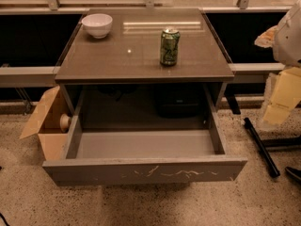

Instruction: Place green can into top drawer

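Searching for the gripper finds it at the right edge: it is in view, open and empty. The white rounded shape [288, 32] at the right edge also belongs to the robot. The green can [169, 47] stands upright on the bench [117, 60], well apart from the white bowl [97, 25]. The top drawer [141, 169] is already pulled open, without the can. Grasping, carrying and lowering seem all left.

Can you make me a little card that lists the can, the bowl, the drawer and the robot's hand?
green can: standing upright on the cabinet top, right of middle
white bowl: back left corner of the top
top drawer: pulled open, can not in it yet
cardboard box: on the floor, left of the drawer
gripper: at the right edge of the view, open
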Motion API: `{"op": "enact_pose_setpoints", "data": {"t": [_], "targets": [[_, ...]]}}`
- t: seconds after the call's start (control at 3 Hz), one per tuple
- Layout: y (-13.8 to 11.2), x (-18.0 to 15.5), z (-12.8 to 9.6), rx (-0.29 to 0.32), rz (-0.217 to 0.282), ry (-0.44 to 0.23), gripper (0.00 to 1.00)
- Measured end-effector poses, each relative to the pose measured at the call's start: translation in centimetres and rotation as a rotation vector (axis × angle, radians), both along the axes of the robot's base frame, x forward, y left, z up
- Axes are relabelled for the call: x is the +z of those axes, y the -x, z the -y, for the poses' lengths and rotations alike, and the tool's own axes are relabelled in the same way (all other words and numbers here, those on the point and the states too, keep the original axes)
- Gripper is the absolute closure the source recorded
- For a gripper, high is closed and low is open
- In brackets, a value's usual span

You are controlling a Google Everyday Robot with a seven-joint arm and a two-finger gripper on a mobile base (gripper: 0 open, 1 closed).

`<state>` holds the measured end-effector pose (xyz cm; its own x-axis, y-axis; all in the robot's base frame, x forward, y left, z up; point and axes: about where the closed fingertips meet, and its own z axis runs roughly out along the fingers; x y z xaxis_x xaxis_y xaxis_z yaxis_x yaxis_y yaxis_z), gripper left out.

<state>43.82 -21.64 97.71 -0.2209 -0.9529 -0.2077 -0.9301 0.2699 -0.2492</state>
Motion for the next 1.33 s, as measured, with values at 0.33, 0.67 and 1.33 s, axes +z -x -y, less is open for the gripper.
{"op": "enact_pose_setpoints", "data": {"t": [0.33, 0.67, 1.33], "targets": [[-0.3, 0.0, 0.0, 0.001, 0.008, -0.008, 0.0], [-2.7, 0.0, 0.1, 0.011, 0.072, -0.075, 0.0], [-13.7, -1.8, 1.3, 0.082, 0.184, -0.42, 0.0]]}}
